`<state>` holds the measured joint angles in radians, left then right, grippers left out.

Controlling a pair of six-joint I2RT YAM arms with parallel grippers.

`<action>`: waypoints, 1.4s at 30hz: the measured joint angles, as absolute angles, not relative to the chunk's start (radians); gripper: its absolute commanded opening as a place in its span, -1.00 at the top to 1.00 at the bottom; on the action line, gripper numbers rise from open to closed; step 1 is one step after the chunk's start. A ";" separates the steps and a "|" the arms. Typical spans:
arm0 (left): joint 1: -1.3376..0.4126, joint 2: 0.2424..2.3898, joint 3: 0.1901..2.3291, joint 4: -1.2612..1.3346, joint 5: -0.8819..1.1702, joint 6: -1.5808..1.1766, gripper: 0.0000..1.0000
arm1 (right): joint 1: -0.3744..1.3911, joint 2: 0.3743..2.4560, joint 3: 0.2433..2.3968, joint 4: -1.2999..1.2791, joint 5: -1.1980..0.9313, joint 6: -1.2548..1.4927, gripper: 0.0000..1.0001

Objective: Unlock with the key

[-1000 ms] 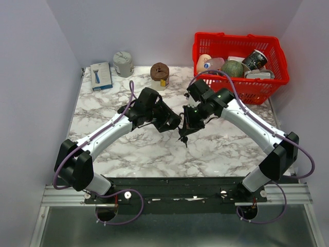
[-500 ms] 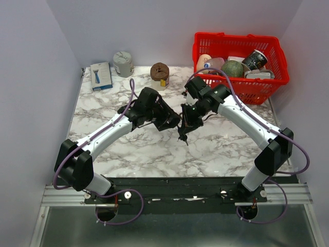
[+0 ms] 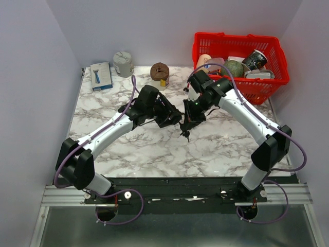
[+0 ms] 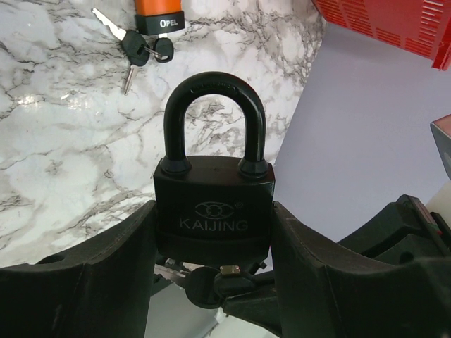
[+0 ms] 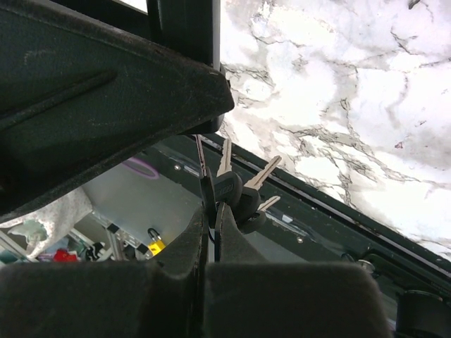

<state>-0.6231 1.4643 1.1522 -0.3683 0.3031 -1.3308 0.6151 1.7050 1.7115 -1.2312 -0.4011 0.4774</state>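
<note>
Left claw [image 4: 213,222]: clamped on black padlock [image 4: 213,193], centre frame, shackle up, both legs seated. Right claw [image 5: 210,224]: clenched on key bunch [image 5: 227,184], lower centre, just beneath the padlock's base; both mid-table in top view. Spare keys [image 4: 134,51] with orange tag [image 4: 159,13]: upper left, on marble table [image 4: 63,141].

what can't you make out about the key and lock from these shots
- Left wrist: the padlock hides its own keyhole underneath; whether anything is inserted is unclear.
- Right wrist: the tip of the key vanishes behind a dark, blurred body.
- Top view: the left gripper covers the padlock.
- Left wrist: the orange tag is cut off by the top edge.
</note>
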 measured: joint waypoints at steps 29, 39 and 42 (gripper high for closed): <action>-0.615 1.508 1.196 -0.337 0.237 -1.301 1.00 | 0.609 1.717 1.710 -1.142 -0.316 0.516 0.99; -0.607 1.526 1.197 -0.317 0.211 -1.302 1.00 | 0.610 1.754 1.747 -1.146 -0.281 0.440 0.99; -0.605 1.528 1.198 -0.304 0.211 -1.302 1.00 | 0.610 1.739 1.729 -1.119 -0.265 0.406 0.99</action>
<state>-0.6048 1.5280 1.1976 -0.3038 0.2108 -1.3022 0.6098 1.7393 1.7290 -1.1187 -0.2653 0.4061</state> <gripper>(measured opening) 0.650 0.023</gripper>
